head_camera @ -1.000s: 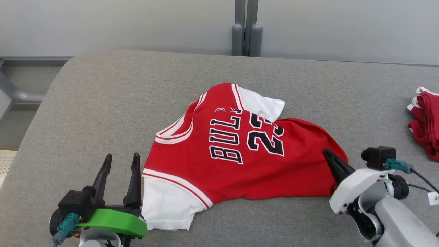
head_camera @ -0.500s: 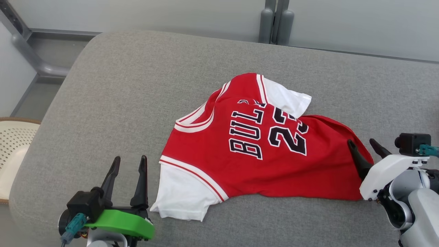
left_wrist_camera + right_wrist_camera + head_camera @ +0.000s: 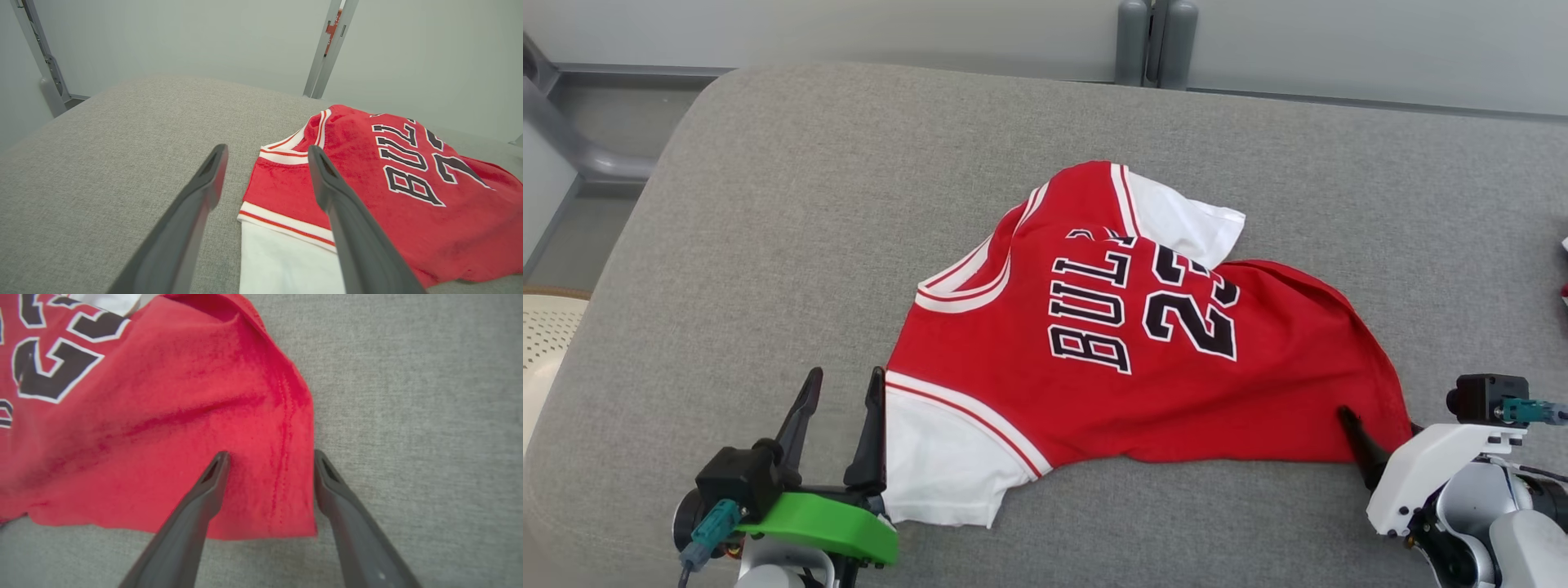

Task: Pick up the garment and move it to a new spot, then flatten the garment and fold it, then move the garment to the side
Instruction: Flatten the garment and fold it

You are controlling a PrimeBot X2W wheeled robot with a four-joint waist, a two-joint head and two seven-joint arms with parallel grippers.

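In the head view, the red jersey (image 3: 1176, 392) is lying rumpled in the middle of the grey surface (image 3: 768, 204). In the left wrist view, the left jaws are standing wide open, gripping nothing, with the white sleeve (image 3: 286, 261) showing between them. In the right wrist view, the right jaws are gaping wide, straddling the hem corner (image 3: 282, 490) unclamped.

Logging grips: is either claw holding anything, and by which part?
Nothing is held: right claw open over the shirt's hem corner, left claw open beside its sleeve.
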